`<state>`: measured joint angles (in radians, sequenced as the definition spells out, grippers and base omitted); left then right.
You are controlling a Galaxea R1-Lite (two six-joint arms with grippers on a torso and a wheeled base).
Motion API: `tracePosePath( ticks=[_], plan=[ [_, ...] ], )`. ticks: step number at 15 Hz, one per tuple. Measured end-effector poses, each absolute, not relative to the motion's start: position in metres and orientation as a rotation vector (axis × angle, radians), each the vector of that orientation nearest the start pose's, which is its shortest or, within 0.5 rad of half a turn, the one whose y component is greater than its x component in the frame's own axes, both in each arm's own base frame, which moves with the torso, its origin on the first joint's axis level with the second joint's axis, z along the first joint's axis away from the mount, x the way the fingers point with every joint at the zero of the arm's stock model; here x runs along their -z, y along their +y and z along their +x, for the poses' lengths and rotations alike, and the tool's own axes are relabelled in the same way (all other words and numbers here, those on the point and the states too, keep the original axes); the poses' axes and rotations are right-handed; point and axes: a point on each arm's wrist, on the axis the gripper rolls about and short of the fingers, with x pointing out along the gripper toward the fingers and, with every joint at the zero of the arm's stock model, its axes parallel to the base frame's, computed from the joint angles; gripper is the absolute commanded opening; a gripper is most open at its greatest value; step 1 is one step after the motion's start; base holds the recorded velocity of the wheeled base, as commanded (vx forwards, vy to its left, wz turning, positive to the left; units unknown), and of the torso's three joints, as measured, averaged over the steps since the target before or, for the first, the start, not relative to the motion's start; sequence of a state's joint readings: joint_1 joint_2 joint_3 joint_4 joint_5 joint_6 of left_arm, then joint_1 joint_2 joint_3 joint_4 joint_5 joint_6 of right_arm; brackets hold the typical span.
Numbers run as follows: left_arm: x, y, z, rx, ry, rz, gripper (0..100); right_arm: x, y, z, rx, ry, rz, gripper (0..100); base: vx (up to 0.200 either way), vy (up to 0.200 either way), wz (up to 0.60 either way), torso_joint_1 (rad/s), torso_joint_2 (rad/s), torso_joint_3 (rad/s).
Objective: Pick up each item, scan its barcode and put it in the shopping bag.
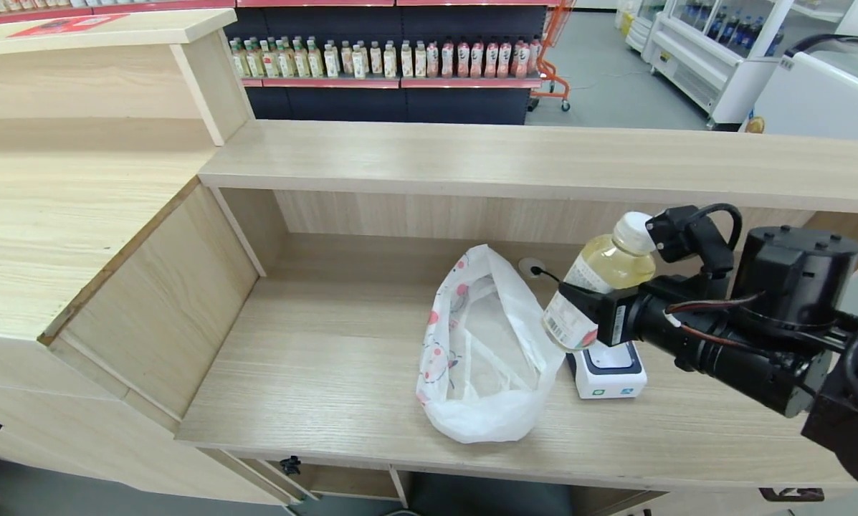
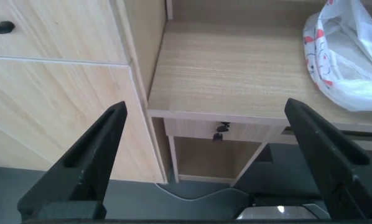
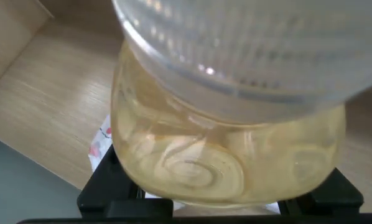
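Observation:
My right gripper (image 1: 592,309) is shut on a bottle (image 1: 601,279) of pale yellow drink with a white cap. It holds the bottle tilted in the air above the white barcode scanner (image 1: 610,371), label end down toward the bag. In the right wrist view the bottle (image 3: 229,149) is seen cap-first between the dark fingers (image 3: 105,186). A white shopping bag (image 1: 480,351) with red prints lies open on the lower counter, just left of the scanner. My left gripper (image 2: 204,162) hangs open above and in front of the counter's front edge, with the bag (image 2: 344,56) off to one side.
The lower counter (image 1: 314,373) sits in a recess with wooden walls at left and back and a raised ledge (image 1: 515,161) behind. A cable grommet (image 1: 532,269) is set in the counter behind the bag. Drawers (image 2: 49,37) flank the left gripper.

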<state>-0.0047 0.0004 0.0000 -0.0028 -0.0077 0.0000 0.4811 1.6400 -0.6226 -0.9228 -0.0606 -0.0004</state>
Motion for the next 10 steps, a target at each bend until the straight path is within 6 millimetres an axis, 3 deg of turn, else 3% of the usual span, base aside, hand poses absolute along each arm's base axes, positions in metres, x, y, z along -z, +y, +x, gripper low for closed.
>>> tracePosePath(
  ticks=[4, 10],
  plan=[
    [-0.076, 0.0, -0.023, 0.011, -0.002, 0.0, 100, -0.158, 0.136, 0.268, -0.439, 0.038, -0.011, 0, 0.0, 0.0, 0.0, 0.0, 0.0, 0.0],
    [-0.076, 0.0, -0.023, 0.013, -0.002, 0.0, 100, -0.109, 0.14, 0.269, -0.488, 0.023, -0.04, 0, 0.0, 0.0, 0.0, 0.0, 0.0, 0.0]
  ],
)
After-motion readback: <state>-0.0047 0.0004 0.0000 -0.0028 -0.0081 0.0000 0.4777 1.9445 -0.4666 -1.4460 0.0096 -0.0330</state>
